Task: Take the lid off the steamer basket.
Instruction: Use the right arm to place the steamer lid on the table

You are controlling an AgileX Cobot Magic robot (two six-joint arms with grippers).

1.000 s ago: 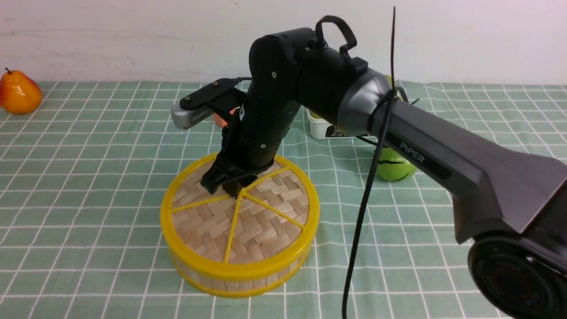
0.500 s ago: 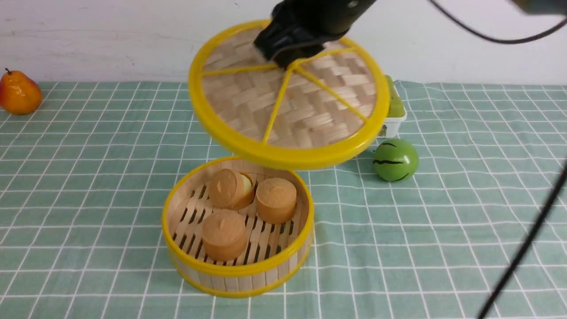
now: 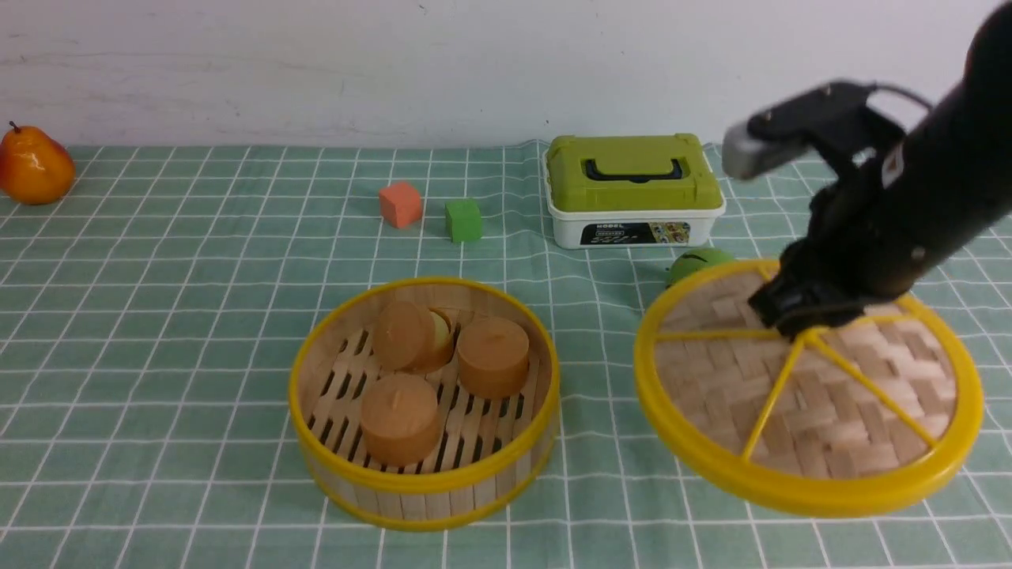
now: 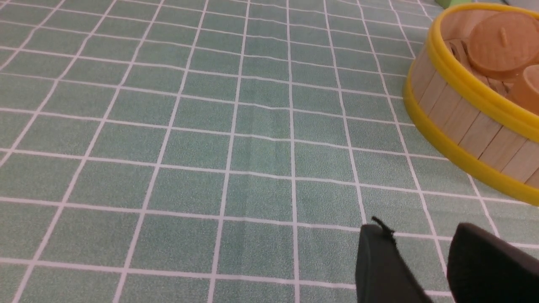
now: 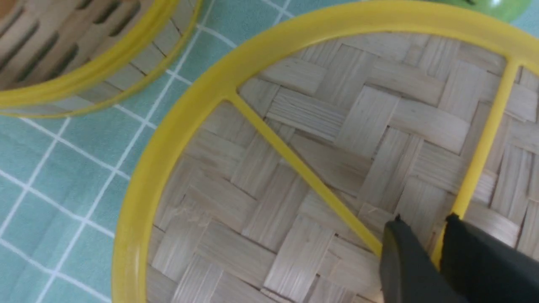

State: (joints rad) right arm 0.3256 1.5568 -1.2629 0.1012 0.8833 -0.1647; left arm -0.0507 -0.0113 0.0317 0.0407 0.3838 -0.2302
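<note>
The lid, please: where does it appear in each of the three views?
Front view: lower right, the lid gripped at its hub by the right gripper.
Left wrist view: not in it.
Right wrist view: the lid fills most of the picture.
Shared landmark: the steamer basket, in all three views.

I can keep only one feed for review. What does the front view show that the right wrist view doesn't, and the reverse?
Only the front view: three brown cakes inside the steamer basket, the green-lidded box, orange cube, green cube, pear, and the whole outline of the lid. Only the right wrist view: the right gripper seen close, its black tips closed at the yellow spoke hub. Both: the lid, the right gripper, part of the basket's rim, and the green ball beyond the lid.
</note>
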